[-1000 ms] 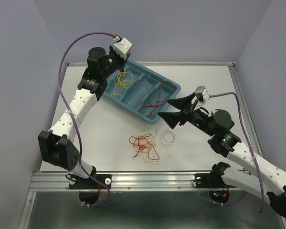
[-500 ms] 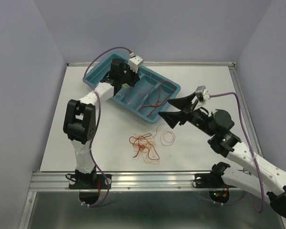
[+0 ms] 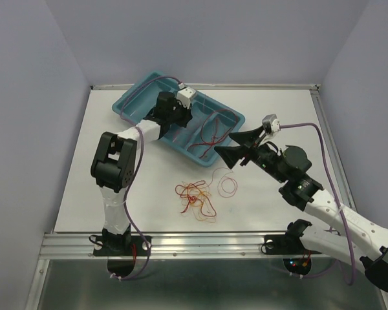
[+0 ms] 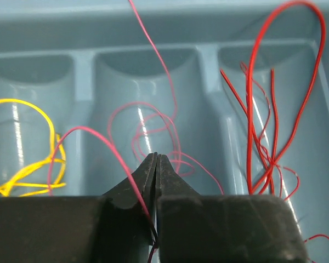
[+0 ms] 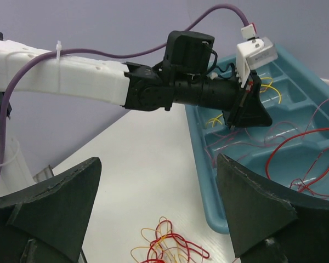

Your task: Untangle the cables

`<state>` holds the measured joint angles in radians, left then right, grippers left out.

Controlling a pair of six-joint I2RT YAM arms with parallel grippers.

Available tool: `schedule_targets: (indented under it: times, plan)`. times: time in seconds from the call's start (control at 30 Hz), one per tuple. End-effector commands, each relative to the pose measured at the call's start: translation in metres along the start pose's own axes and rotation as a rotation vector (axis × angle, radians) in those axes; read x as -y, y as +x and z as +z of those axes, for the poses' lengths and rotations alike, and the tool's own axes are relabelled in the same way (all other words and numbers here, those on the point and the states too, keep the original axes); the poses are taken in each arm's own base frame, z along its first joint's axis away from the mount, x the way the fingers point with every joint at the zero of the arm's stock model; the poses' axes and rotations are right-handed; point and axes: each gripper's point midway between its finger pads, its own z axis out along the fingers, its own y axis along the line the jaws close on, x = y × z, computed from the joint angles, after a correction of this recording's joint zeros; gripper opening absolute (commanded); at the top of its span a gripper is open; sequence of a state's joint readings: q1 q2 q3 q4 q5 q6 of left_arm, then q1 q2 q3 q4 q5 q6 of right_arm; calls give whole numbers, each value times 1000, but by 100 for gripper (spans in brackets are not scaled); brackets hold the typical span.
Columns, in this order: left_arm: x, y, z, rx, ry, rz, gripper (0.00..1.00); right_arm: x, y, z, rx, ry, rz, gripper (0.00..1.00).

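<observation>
Thin cables lie in two places. A tangle of red, yellow and orange cables [image 3: 195, 199] rests on the white table, with a pale pink loop [image 3: 227, 186] beside it. Others lie sorted in a teal tray [image 3: 132, 97]: yellow cable [image 4: 27, 170] on the left, pink cable [image 4: 98, 137] in the middle, red cable [image 4: 263, 109] on the right. My left gripper [image 4: 156, 157] is down in the middle compartment, its jaws together with the pink cable pinched between them. My right gripper [image 3: 236, 147] hangs wide open and empty to the right of the tray and the tangle [image 5: 167, 249].
The tray's near rim [image 5: 200, 142] stands close to my right gripper [image 5: 158, 161]. My left arm reaches across the tray from its left end, its gripper [image 5: 252, 118] low inside. Lilac walls enclose the table on three sides, and purple arm leads arc above.
My left arm has swung from above the tray's far-left corner down into its middle compartment. My right gripper has shifted slightly towards the tray, still open.
</observation>
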<state>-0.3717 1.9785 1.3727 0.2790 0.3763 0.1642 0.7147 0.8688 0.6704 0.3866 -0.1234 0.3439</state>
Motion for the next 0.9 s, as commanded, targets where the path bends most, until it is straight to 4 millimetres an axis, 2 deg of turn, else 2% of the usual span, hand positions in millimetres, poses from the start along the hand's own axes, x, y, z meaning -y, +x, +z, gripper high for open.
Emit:
schedule_targets:
  times: [0.0,0.17,0.27,0.3,0.37,0.4,0.43,0.5,0.57,0.6,0.67,0.7,0.77,0.87]
  plan:
    - [23,-18,-5,46,2,96,14,-1,-10,-3,45,8,-2,90]
    - [36,1,1,-48,3,142,18,0,-9,-2,42,10,-2,90]
    - [36,-6,-1,-44,0,155,19,0,-11,-3,47,10,-1,90]
    - [36,-5,-3,-59,1,159,24,0,-11,-3,46,11,-1,90]
    - [36,-3,-5,-81,6,164,29,-1,-11,-3,46,7,-1,90]
    - [35,-9,-6,-80,4,164,32,-1,-12,-4,50,9,-1,90]
    - [35,-5,-8,-105,3,158,35,-2,-12,-4,49,6,0,90]
    - [34,-10,-12,-112,-1,165,43,-2,-12,-4,50,6,-1,90]
    - [31,-10,-17,-152,-14,177,45,-2,-13,-5,52,6,1,90]
    - [29,-11,-19,-160,-21,184,50,-2,-13,-5,52,5,0,90]
    - [24,-14,-26,-192,-46,210,52,-2,-13,-5,51,7,0,90]
    - [22,-9,-32,-231,-52,219,55,-2,-12,-5,50,6,0,90]
    - [21,-18,-38,-256,-49,244,56,-2,-12,-5,49,6,0,90]
    - [17,-14,-52,-321,-56,269,61,-1,-12,-5,48,8,0,90]
